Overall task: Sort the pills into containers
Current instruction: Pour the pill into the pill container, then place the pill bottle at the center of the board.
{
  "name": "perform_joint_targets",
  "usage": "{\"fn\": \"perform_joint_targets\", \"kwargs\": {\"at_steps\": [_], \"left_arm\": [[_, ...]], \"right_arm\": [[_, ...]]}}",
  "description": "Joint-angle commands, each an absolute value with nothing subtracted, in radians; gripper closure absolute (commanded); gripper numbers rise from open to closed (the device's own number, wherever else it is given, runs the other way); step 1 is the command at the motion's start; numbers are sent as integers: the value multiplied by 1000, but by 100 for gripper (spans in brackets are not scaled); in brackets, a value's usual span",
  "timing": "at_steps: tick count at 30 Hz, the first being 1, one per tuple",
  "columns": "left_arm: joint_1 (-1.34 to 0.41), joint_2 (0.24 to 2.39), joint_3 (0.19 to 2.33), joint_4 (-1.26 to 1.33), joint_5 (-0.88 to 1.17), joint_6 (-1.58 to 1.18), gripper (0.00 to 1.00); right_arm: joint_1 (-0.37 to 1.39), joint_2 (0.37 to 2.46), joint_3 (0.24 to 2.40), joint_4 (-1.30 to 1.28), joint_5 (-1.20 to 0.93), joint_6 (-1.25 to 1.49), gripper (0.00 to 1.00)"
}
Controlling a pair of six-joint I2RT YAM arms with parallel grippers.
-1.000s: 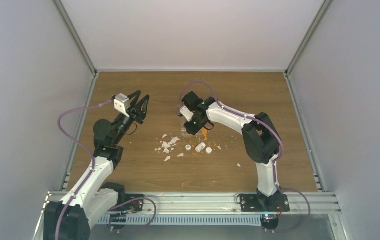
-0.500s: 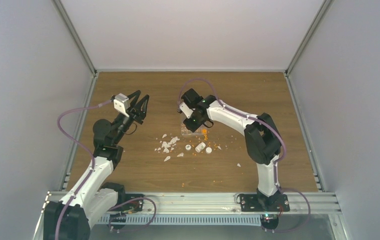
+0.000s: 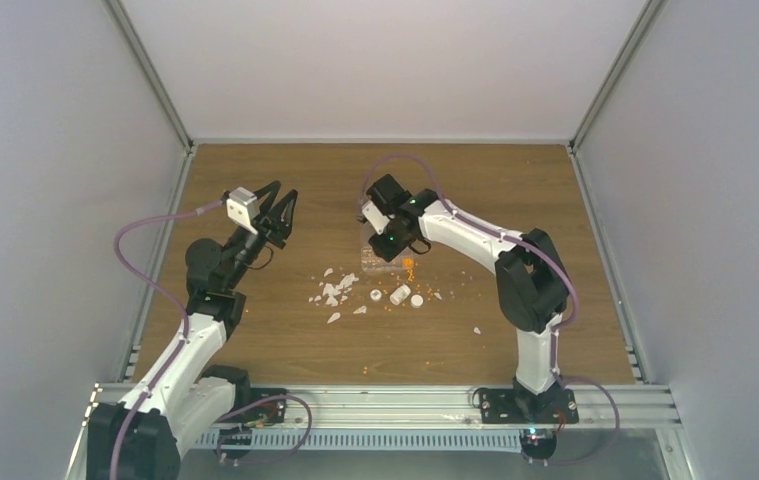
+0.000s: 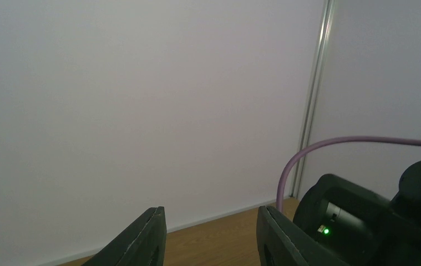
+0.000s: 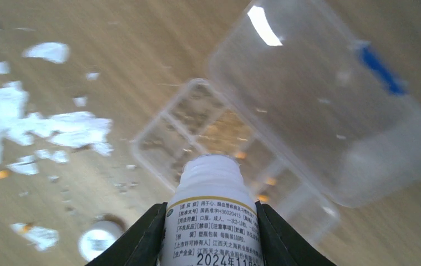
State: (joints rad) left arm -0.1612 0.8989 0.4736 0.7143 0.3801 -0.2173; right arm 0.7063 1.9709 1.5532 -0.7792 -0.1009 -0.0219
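Tiny orange-yellow pills (image 3: 407,268) strewn beside flat clear plastic organiser box (image 5: 197,127). Clasped white labelled bottle (image 5: 213,221) in right gripper (image 5: 211,213); spread left gripper (image 4: 209,215) wide.

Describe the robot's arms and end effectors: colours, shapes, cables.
The left arm and right arm have white links and black joints. A purple cable loops along each. The left end effector and right end effector each have two black tapered fingers. A white camera block sits on the left wrist.
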Motion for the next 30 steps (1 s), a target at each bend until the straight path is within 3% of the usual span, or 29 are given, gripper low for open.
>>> {"fn": "perform_joint_targets", "kwargs": {"at_steps": [1, 3, 4, 6, 7, 9, 11, 12, 13, 14, 16, 17, 20, 23, 27, 30], "left_arm": [[-153, 899, 488, 754, 375, -213, 1], [-153, 902, 489, 758, 383, -214, 1], [-153, 901, 491, 753, 378, -212, 1], [-152, 896, 486, 750, 371, -212, 1], [-153, 896, 484, 757, 377, -213, 1], [-152, 901, 489, 755, 382, -214, 1], [-151, 896, 486, 749, 370, -211, 1], [-151, 898, 484, 755, 376, -214, 1], [-151, 901, 485, 760, 382, -215, 1], [-150, 903, 488, 759, 380, -214, 1], [-150, 901, 487, 751, 368, -212, 1], [-151, 901, 483, 757, 370, -213, 1], [-150, 911, 487, 757, 372, -211, 1], [-150, 931, 491, 762, 374, -215, 1], [-147, 1000, 515, 769, 428, -247, 1], [-144, 1069, 547, 795, 555, -290, 1]], "right_arm": [[753, 2004, 1661, -913, 209, 5, 23], [706, 1949, 1577, -767, -234, -61, 27], [704, 1905, 1516, -695, -242, -29, 27], [755, 1995, 1629, -885, 184, -16, 25], [745, 2030, 1661, -921, 112, -36, 26], [715, 1938, 1535, -739, -164, -31, 25], [762, 2025, 1632, -876, 184, -15, 24], [751, 2043, 1648, -929, 146, -43, 26], [734, 2001, 1587, -851, -111, -58, 25], [727, 1952, 1523, -741, -156, -32, 25], [756, 2005, 1590, -849, 136, -11, 25], [747, 2019, 1596, -855, 176, -3, 26], [707, 1907, 1445, -675, -31, -6, 24], [702, 1788, 1339, -549, -16, -2, 23], [690, 1541, 1116, -292, -177, -38, 23], [657, 1338, 961, -101, -442, -49, 20]]}}
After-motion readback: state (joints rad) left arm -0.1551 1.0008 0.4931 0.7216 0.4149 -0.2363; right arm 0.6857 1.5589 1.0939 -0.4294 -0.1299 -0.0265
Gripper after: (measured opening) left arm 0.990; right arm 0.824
